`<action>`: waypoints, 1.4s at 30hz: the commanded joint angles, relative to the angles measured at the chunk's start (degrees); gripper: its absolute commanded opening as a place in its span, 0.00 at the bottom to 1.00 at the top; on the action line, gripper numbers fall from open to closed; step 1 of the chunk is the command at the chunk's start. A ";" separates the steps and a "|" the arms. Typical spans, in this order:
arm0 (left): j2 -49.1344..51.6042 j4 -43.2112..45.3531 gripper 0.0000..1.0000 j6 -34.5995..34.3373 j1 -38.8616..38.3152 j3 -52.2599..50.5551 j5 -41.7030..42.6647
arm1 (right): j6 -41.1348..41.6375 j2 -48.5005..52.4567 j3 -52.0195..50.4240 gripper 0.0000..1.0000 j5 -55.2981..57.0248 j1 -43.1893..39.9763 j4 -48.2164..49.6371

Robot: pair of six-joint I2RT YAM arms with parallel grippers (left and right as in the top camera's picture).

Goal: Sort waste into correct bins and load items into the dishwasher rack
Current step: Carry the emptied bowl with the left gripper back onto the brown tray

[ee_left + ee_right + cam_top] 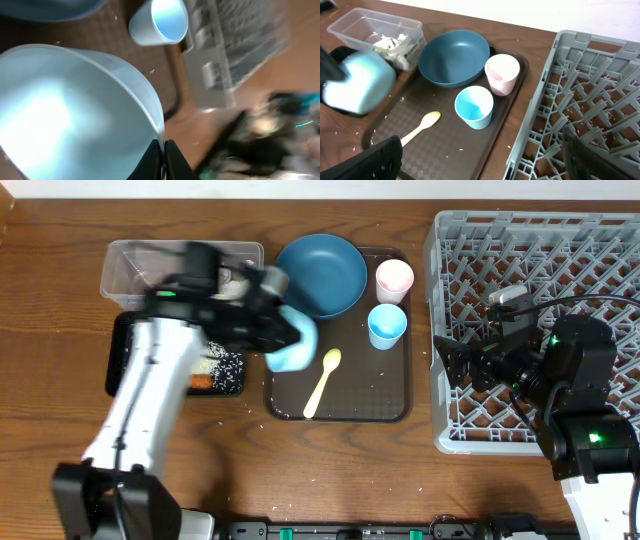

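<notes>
The left hand (164,152) is clamped on the rim of the small light blue bowl (75,110), held over the left edge of the dark brown serving tray (370,380). The bowl looks stiff, light and smooth, so a rim pinch could slip or swing. The right hand (452,365) hangs spread wide above the grey lattice dishwasher rack (600,270)

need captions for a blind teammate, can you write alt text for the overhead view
The left claw grips the rim of a light blue bowl over the left edge of a brown tray, which holds a dark blue bowl, pink cup, blue cup and yellow spoon. The right claw hangs open over the grey rack.
</notes>
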 commanded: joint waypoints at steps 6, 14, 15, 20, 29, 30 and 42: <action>6.60 5.92 0.06 -2.82 -25.35 -0.11 -36.04 | 0.48 0.00 1.18 0.99 -0.22 -0.83 -0.28; 16.11 11.34 0.06 -3.10 -35.52 -0.11 -42.12 | 0.46 0.00 1.18 0.99 -0.22 -0.83 -0.50; 16.81 11.85 0.06 -3.10 -36.22 -0.11 -42.12 | 0.46 0.00 1.18 0.99 -0.22 -0.83 -0.55; 17.05 12.61 0.06 -4.00 -38.18 -0.04 -42.10 | 0.46 0.00 1.18 0.99 -0.20 -0.83 -0.48; 17.05 11.56 0.06 -5.46 -40.96 0.33 -42.07 | 0.44 0.00 1.18 0.99 -0.15 -0.83 -0.44; 17.05 11.32 0.06 -5.46 -41.20 0.57 -42.07 | 0.44 0.00 1.18 0.99 -0.07 -0.83 -0.42; 11.08 8.11 0.43 -6.08 -40.61 2.29 -42.12 | 0.46 0.00 1.18 0.99 1.07 -0.83 -0.33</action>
